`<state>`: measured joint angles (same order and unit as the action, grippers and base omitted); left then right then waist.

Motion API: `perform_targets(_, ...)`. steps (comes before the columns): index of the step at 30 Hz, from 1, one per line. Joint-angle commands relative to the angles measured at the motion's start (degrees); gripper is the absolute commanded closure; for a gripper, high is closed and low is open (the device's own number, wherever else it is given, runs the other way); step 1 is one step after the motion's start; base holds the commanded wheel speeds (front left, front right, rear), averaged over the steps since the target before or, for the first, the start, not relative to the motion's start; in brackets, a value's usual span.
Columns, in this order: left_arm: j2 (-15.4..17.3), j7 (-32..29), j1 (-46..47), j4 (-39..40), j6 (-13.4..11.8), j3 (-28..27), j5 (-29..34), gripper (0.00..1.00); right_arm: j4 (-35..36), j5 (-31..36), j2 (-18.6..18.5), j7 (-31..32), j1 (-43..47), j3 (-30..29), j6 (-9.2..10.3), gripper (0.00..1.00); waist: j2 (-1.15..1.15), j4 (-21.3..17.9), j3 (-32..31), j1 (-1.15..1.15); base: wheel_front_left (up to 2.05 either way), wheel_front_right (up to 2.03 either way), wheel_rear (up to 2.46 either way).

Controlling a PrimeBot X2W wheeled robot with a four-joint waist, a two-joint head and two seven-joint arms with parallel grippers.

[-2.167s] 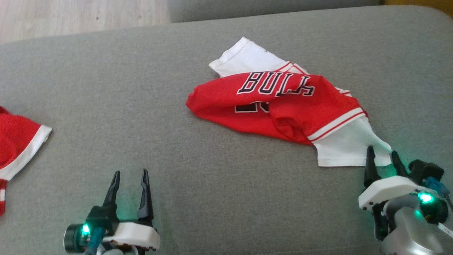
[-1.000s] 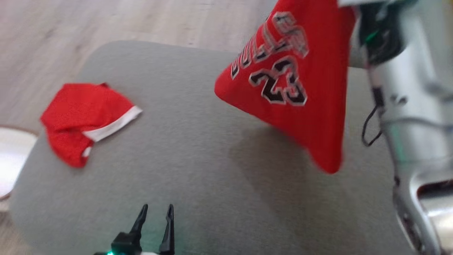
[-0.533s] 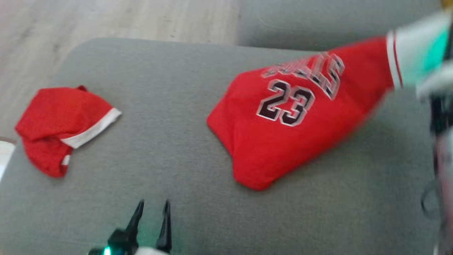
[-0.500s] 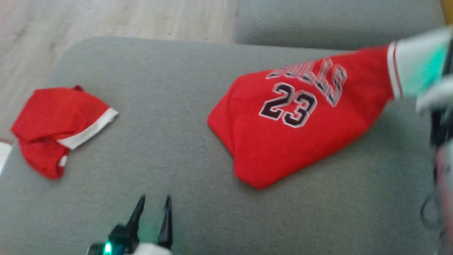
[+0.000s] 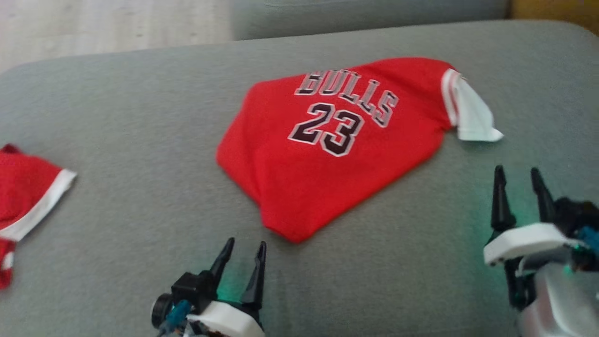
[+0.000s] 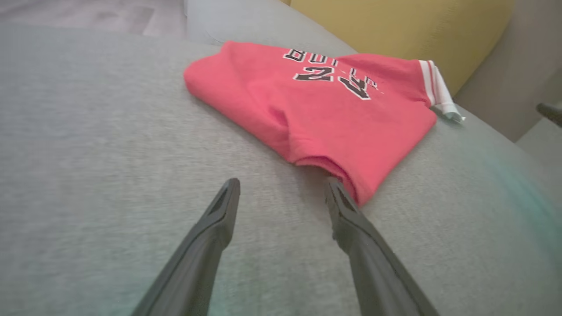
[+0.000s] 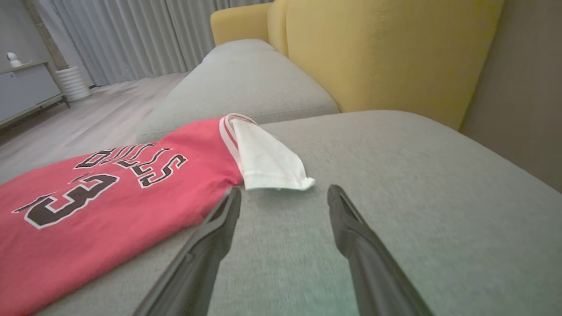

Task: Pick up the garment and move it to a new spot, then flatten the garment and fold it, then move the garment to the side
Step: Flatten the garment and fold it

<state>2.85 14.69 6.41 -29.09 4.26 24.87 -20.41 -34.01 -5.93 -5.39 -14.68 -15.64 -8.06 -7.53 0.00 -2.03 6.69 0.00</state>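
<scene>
garment [image 5: 327, 154] lies rumpled on the sofa cushion [image 5: 117, 117]; left hand [image 5: 245, 243] and right hand [image 5: 517, 170] are held wide open, empty
should one layer be pinched at the doubled corner, creases could be folded in.

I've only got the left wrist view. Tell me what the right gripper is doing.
Observer: The right gripper has its jaws open and empty, apart from the jersey, pointing toward its white sleeve.
Operator: Report anything else lying nearby.
Observer: A second red garment with white trim lies at the left edge of the cushion in the head view, well apart from the jersey.
Operator: Read me the full print.
Observer: BULLS above 23, facing up.
</scene>
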Motion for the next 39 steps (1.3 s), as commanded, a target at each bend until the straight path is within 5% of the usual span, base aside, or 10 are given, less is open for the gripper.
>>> perform_targets(1,0.0,0.3,2.6,0.7,0.6,-0.3,-1.7,0.0,3.2,-0.8,0.4,-0.3,-0.4,1.8,0.04,0.0,0.0,-2.7,1.2,0.0,0.0,0.0,0.0)
perform_targets(18,0.0,0.3,7.2,-0.9,3.2,5.0,-11.4,0.0,7.7,-2.6,2.4,-0.3,1.4,5.4,0.04,0.0,0.0,-9.3,4.7,0.0,0.0,0.0,0.0)
perform_targets(19,0.0,0.3,7.3,0.0,3.2,5.2,-11.4,0.13,7.7,-2.6,2.4,-0.3,1.4,5.4,0.04,0.0,0.0,-9.4,4.8,0.0,0.0,0.0,0.0)
perform_targets(21,0.0,0.3,7.6,2.3,3.2,4.8,-10.6,1.0,7.4,-2.6,2.5,-0.3,1.5,5.2,0.04,0.0,0.0,-9.4,4.7,0.0,0.0,0.0,0.0)
perform_targets(39,0.0,0.3,4.9,27.0,3.2,2.5,-0.5,1.0,1.7,-5.8,2.5,-0.3,5.7,6.1,0.04,0.0,0.0,-3.3,-3.5,0.0,0.0,0.0,0.0)
